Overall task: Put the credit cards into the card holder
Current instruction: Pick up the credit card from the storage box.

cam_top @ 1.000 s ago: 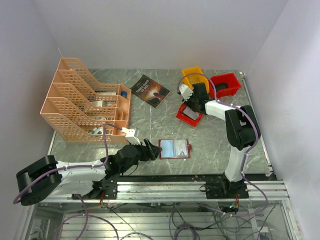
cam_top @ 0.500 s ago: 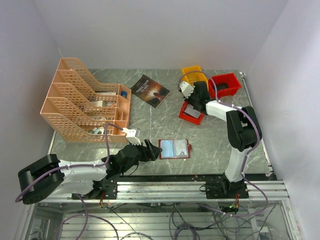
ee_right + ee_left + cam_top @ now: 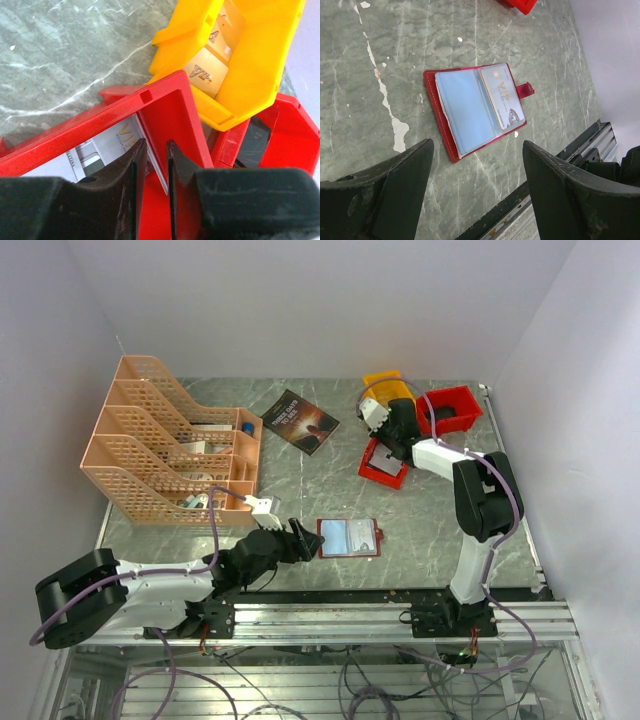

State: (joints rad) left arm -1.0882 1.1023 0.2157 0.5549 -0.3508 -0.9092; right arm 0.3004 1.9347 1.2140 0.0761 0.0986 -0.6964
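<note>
Red card holder [image 3: 465, 112] (one card [image 3: 502, 96] pocketed) lies open.

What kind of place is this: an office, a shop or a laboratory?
Most likely a robotics laboratory test cell, not an office. The left arm and right arm are bolted to a metal rail, plain white walls enclose the table, and loose cables hang below it.

light: bright, even, diffuse | shadows: soft, faint | focus: left claw [image 3: 477, 149] slightly blurred near lens
</note>
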